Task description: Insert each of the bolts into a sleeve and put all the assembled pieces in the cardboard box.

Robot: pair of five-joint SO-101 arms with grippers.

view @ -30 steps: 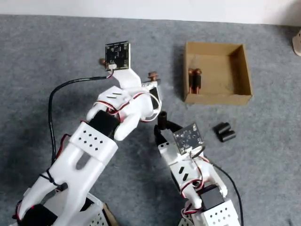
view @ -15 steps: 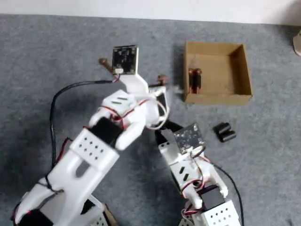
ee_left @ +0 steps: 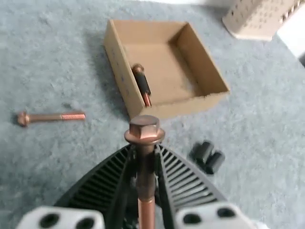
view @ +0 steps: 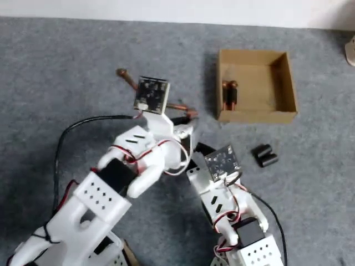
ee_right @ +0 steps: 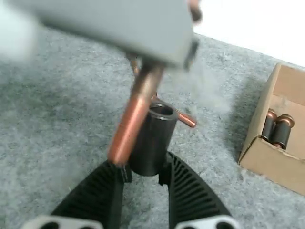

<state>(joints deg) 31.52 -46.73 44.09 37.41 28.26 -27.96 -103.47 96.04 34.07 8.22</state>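
Bolt beside sleeve, not yet inserted.
Grips bolt (ee_left: 144, 132) in left gripper (ee_left: 143, 155), long axis along the fingers, head toward cardboard box (view: 255, 117); pinches sleeve (ee_right: 153, 138) upright in right gripper (ee_right: 144, 171), mouth up, mid-table; leans left arm across, shaft slanted against sleeve's side.

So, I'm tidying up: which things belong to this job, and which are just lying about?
Job: held bolt, two loose bolts, gripped sleeve, two spare sleeves, cardboard box, two assembled pieces inside.
Lying about: beige perforated object.
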